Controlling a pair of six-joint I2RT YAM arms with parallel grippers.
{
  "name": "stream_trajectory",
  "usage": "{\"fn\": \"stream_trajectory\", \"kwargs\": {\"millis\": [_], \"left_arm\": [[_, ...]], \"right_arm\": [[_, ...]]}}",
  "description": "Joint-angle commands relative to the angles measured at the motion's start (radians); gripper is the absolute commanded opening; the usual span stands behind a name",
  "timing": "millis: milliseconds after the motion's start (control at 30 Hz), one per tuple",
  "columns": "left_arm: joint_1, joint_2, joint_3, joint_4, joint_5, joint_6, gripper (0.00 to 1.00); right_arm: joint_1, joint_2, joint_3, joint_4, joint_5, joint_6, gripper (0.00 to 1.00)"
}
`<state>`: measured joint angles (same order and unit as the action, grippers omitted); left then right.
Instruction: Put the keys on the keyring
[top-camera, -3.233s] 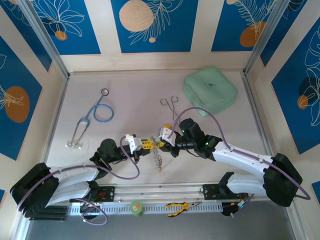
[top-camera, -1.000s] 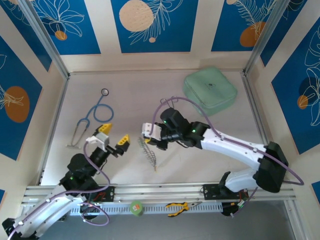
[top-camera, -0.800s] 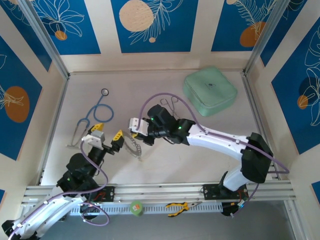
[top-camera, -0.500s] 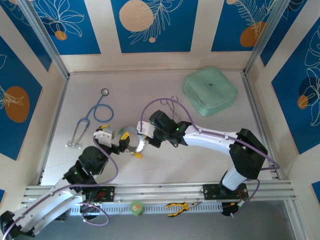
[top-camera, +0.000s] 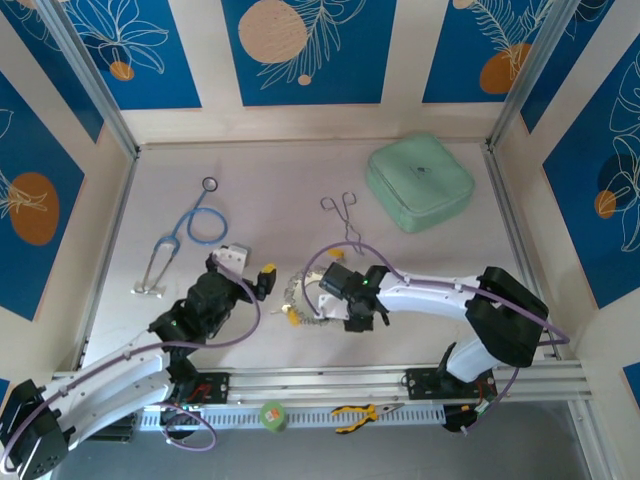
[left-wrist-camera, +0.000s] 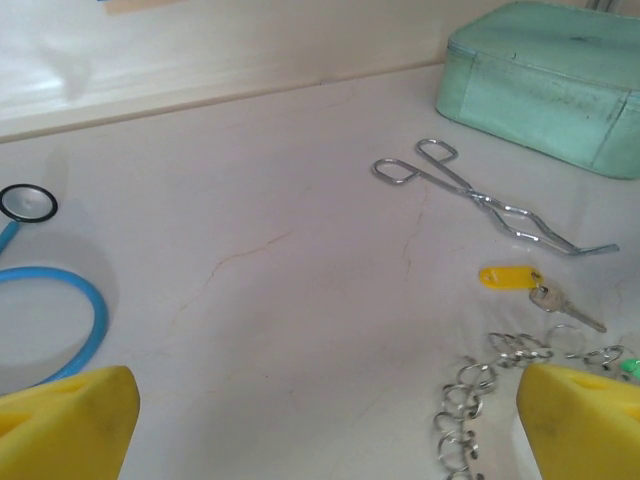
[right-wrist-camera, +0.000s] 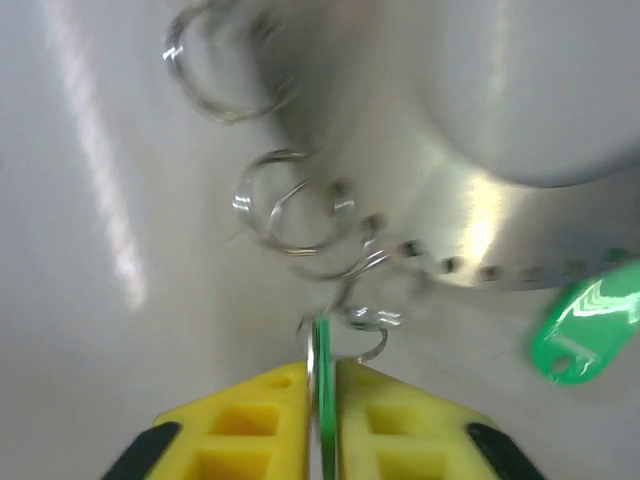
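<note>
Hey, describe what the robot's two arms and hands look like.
Both arms have white shell links and black joint housings: see the left arm and the right arm. A thin purple cable loops along each. The left hand and right hand end in blocky yellow fingers; the right's show square recesses.

The keyring (right-wrist-camera: 470, 220) is silvery; the keys (left-wrist-camera: 508, 276) have yellow and green heads. The left tool (left-wrist-camera: 325, 425) and right tool (right-wrist-camera: 322, 400) have yellow fingers. The stethoscope (top-camera: 200, 225) is blue, the case (top-camera: 420, 182) mint green, the desk (top-camera: 270, 190) pale cream, and the walls (top-camera: 350, 60) blue with orange discs and white leaf outlines.
</note>
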<state>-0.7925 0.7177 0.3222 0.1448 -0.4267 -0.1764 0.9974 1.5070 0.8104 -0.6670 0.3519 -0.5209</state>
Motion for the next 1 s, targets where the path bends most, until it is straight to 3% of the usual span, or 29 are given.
{"fn": "stream_trajectory", "kwargs": {"millis": [0, 100, 233, 300, 367, 467, 533, 633, 767, 967], "left_arm": [[0.000, 0.039, 0.040, 0.054, 0.016, -0.027, 0.97], [0.004, 0.064, 0.041, 0.075, 0.017, -0.032, 0.97], [0.020, 0.109, 0.066, 0.034, 0.029, -0.083, 0.97], [0.025, 0.140, 0.074, 0.019, 0.046, -0.112, 0.97], [0.026, 0.178, 0.082, 0.009, 0.064, -0.134, 0.97], [0.028, 0.251, 0.116, -0.034, 0.082, -0.153, 0.97], [0.029, 0.304, 0.153, -0.076, 0.107, -0.156, 0.97], [0.030, 0.378, 0.200, -0.109, 0.141, -0.167, 0.97], [0.032, 0.446, 0.224, -0.090, 0.155, -0.195, 0.97], [0.035, 0.510, 0.236, -0.040, 0.167, -0.219, 0.97]], "right_arm": [[0.005, -0.041, -0.025, -0.147, 0.017, -0.085, 0.22], [-0.020, -0.091, -0.006, -0.180, -0.001, -0.080, 0.32], [-0.096, -0.242, 0.051, -0.085, -0.184, 0.053, 0.37], [-0.152, -0.325, 0.050, 0.046, -0.266, 0.190, 0.39], [-0.224, -0.388, 0.005, 0.238, -0.309, 0.425, 0.43], [-0.294, -0.408, -0.070, 0.453, -0.286, 0.769, 0.43], [-0.320, -0.378, -0.083, 0.493, -0.239, 0.950, 0.42], [-0.382, -0.277, -0.009, 0.414, -0.232, 1.104, 0.38], [-0.438, -0.078, 0.202, 0.191, -0.350, 0.998, 0.29], [-0.353, 0.232, 0.506, -0.080, -0.225, 0.838, 0.29]]}}
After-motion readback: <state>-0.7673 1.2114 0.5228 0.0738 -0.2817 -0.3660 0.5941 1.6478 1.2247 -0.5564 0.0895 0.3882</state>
